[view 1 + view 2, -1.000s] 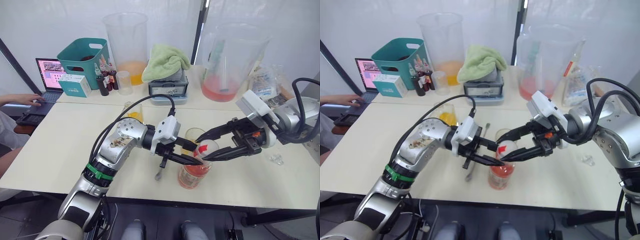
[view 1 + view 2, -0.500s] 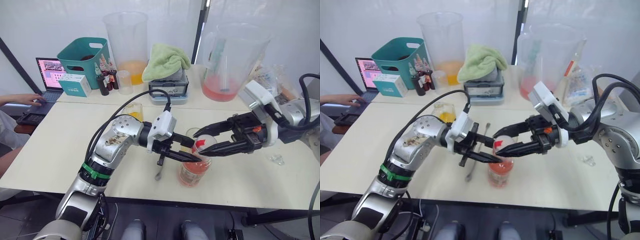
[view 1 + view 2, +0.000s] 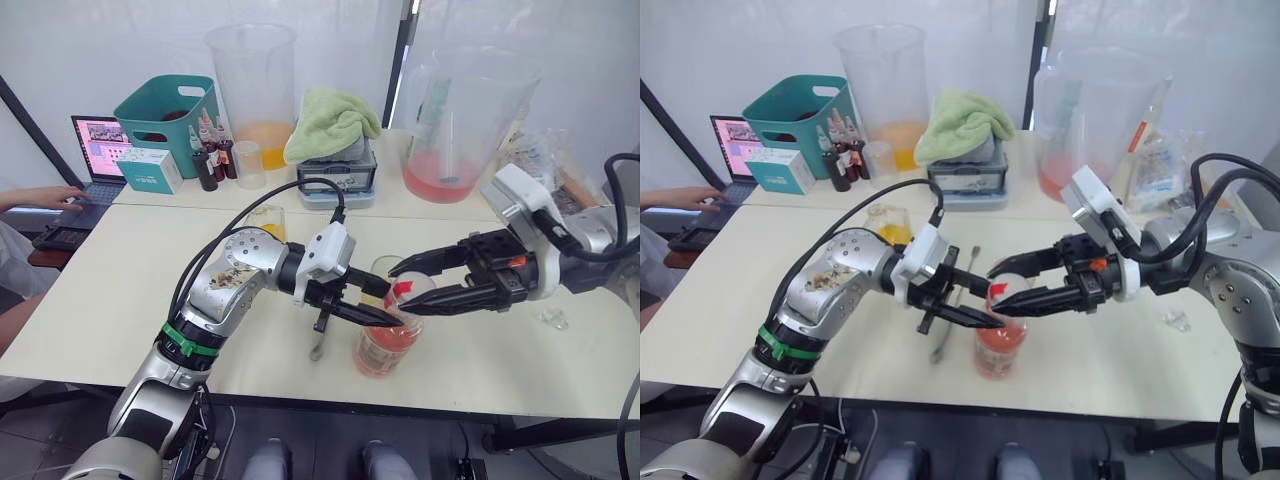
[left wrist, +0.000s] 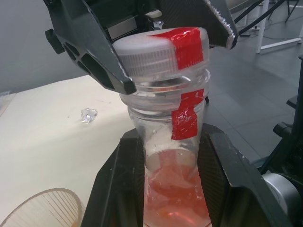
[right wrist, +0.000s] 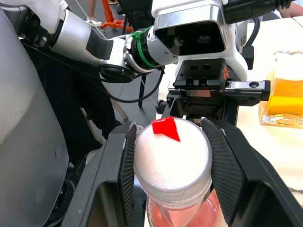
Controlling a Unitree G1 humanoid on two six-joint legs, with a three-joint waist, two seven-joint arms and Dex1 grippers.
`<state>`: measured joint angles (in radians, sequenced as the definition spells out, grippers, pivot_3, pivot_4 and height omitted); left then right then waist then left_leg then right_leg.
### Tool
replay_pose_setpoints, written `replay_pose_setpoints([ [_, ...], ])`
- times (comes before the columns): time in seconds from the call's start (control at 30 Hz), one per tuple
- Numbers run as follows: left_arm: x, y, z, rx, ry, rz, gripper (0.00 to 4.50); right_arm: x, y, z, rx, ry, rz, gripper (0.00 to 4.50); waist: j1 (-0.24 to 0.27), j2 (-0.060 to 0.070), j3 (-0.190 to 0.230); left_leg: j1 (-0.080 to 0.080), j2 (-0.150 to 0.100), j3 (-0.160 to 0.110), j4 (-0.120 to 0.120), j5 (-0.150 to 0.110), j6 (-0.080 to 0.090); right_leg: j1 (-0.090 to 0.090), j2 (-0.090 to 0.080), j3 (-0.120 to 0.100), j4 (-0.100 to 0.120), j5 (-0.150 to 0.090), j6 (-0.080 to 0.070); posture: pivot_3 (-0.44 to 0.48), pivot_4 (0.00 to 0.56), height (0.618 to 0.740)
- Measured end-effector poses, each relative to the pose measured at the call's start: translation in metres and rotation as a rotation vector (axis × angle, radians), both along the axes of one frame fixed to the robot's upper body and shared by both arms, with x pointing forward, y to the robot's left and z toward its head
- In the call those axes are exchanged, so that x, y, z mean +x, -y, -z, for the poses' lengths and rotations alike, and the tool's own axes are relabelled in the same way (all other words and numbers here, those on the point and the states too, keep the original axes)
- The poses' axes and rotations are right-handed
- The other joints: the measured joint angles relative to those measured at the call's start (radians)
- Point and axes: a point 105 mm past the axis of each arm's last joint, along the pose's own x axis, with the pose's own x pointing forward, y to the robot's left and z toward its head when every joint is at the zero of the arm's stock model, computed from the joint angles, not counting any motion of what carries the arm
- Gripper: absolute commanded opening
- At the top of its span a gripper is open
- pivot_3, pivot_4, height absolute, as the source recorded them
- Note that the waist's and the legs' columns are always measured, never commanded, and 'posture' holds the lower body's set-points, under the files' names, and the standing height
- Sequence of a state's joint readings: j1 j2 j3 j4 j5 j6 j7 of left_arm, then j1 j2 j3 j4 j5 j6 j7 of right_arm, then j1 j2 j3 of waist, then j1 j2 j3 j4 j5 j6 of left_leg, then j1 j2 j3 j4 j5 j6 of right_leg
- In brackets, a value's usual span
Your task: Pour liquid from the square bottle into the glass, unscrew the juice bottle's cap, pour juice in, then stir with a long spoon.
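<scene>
Head view: my left gripper (image 3: 385, 305) clamps the juice bottle (image 3: 385, 340) at the neck, holding it upright so it cannot turn. The glass (image 3: 385, 272) stands just behind the bottle.

Left wrist view: my fingers (image 4: 116, 189) grip the bottle's neck below the cap (image 4: 163, 49).

Right wrist view: my right gripper (image 5: 173, 165) closes on the cap to unscrew it.

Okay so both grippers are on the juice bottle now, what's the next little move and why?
Probably twist the right gripper to start unscrewing. Its fingers flank the cap, which still sits on the juice bottle, and the left gripper clamps the bottle at the neck to brace it. The glass stands just behind, waiting for the juice.
</scene>
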<state>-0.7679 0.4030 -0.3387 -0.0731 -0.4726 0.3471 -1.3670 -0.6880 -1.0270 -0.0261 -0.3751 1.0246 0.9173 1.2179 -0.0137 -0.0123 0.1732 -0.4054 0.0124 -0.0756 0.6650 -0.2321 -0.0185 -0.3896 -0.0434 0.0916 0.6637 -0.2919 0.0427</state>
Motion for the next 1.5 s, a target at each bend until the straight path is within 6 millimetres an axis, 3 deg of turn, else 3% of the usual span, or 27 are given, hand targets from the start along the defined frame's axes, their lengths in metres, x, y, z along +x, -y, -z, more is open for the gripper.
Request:
replay_pose_setpoints([
  [0.43, 0.000, 0.002, 0.007, 0.035, 0.013, 0.004, 1.16, -0.002, 0.002, 0.009, -0.071, 0.078, -0.010, 1.68, 0.000, 0.000, 0.000, 0.000, 0.000, 0.000, 0.000, 0.000, 0.000, 0.000, 0.000, 0.000, 0.000, 0.000, 0.000, 0.000, 0.150, 0.740],
  [0.8, 0.002, -0.001, 0.009, 0.035, 0.012, 0.009, 1.16, 0.005, -0.007, 0.003, -0.174, 0.147, -0.161, 1.68, -0.002, 0.000, 0.000, 0.001, 0.000, 0.000, 0.000, 0.000, 0.000, 0.000, 0.000, 0.000, 0.000, 0.000, 0.000, 0.000, 0.150, 0.740],
  [0.87, 0.004, -0.002, 0.010, 0.037, 0.008, 0.002, 1.16, 0.006, -0.009, -0.001, -0.171, 0.163, -0.189, 1.68, -0.001, 0.000, 0.000, 0.001, 0.000, 0.000, 0.001, 0.000, 0.000, 0.000, 0.000, -0.001, 0.000, 0.000, 0.000, 0.000, 0.150, 0.740],
  [1.0, 0.003, -0.004, 0.010, 0.040, 0.010, 0.013, 1.16, 0.010, -0.005, -0.027, -0.142, 0.271, -0.161, 1.68, 0.001, 0.000, 0.000, 0.002, 0.000, -0.001, 0.000, 0.000, 0.000, 0.002, 0.000, -0.002, 0.000, 0.000, 0.000, 0.000, 0.150, 0.740],
  [1.27, 0.003, -0.006, 0.010, 0.037, 0.016, 0.015, 1.16, 0.010, -0.001, -0.031, -0.128, 0.270, -0.155, 1.68, -0.001, 0.000, 0.000, 0.002, 0.000, -0.001, 0.000, 0.000, 0.000, 0.002, 0.000, -0.002, 0.000, 0.000, 0.000, 0.000, 0.150, 0.740],
  [1.4, 0.002, -0.006, 0.011, 0.031, 0.015, 0.015, 1.16, 0.015, 0.009, -0.026, -0.119, 0.243, -0.069, 1.68, 0.002, 0.000, -0.001, 0.002, 0.000, -0.001, 0.000, 0.000, 0.000, 0.002, 0.000, -0.002, 0.000, 0.000, 0.000, 0.000, 0.150, 0.740],
  [1.5, 0.002, -0.005, 0.011, 0.018, 0.022, 0.012, 1.16, 0.033, 0.037, -0.009, -0.120, 0.176, 0.134, 1.68, 0.004, -0.001, -0.001, 0.002, 0.000, -0.001, 0.001, 0.000, 0.000, 0.002, -0.001, -0.001, 0.000, 0.000, 0.000, 0.000, 0.150, 0.740],
])
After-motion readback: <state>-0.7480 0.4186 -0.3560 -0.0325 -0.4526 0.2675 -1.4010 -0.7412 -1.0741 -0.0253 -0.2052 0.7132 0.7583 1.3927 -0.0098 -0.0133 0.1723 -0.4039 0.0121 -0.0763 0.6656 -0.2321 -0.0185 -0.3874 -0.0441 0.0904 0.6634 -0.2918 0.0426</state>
